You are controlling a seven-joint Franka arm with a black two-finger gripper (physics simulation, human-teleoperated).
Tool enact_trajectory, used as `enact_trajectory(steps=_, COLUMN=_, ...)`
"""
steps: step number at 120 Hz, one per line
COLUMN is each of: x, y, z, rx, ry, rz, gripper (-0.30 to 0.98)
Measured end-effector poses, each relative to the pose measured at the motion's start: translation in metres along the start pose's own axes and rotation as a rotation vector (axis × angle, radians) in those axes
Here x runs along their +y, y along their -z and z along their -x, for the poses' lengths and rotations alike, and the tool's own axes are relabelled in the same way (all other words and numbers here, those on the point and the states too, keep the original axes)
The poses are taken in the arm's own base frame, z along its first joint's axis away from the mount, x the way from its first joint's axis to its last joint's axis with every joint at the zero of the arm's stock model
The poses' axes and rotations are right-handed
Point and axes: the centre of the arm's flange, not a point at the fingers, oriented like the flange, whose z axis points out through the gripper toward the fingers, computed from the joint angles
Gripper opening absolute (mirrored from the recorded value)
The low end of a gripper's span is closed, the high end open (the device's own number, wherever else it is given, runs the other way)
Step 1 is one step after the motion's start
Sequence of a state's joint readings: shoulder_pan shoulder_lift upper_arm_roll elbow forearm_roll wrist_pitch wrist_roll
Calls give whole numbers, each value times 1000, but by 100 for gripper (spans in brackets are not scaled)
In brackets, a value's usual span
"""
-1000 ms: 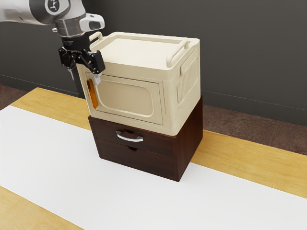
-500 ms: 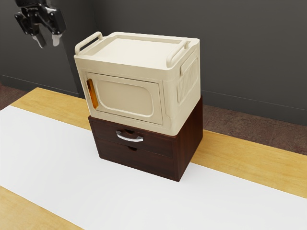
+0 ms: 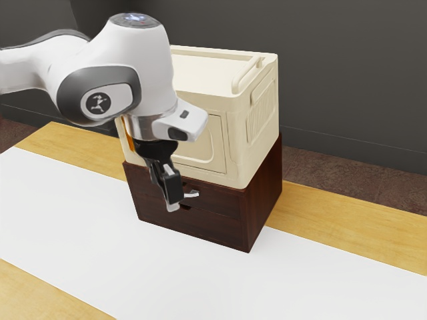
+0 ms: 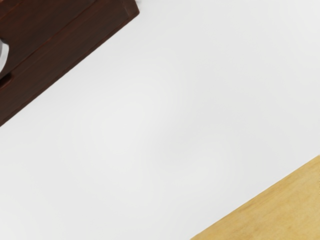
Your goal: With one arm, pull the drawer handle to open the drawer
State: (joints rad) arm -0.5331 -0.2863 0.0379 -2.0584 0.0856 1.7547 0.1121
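Exterior view: the robot arm [image 3: 103, 87] comes in from the left and bends down, with the black gripper [image 3: 172, 203] low at the front of the dark brown chest [image 3: 263, 200]. I cannot tell if the gripper is wide or narrow, or if it has hold of the handle. The shiny handle [image 3: 192, 195] is on the top drawer [image 3: 221, 202], and the gripper hides part of it. I cannot tell if they touch. The top drawer looks shut. A big cream box [image 3: 257, 143] sits on top of the chest, with an orange strip [image 3: 131, 142] on its front. The chest stands on a yellow wood bench [image 3: 347, 213], which has a long white sheet [image 3: 73, 220] on it. In the wrist view, a bit of the handle shows by the brown wood, next to the white sheet.
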Motion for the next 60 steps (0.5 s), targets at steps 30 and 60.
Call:
enact_trajectory(steps=30, x=54, y=-15, z=-7, rx=-15, ry=-302, rz=-119, gripper=67)
enact_trajectory(steps=60, x=1, y=-59, z=-23, rx=-57, ry=-356, rz=-120, gripper=68)
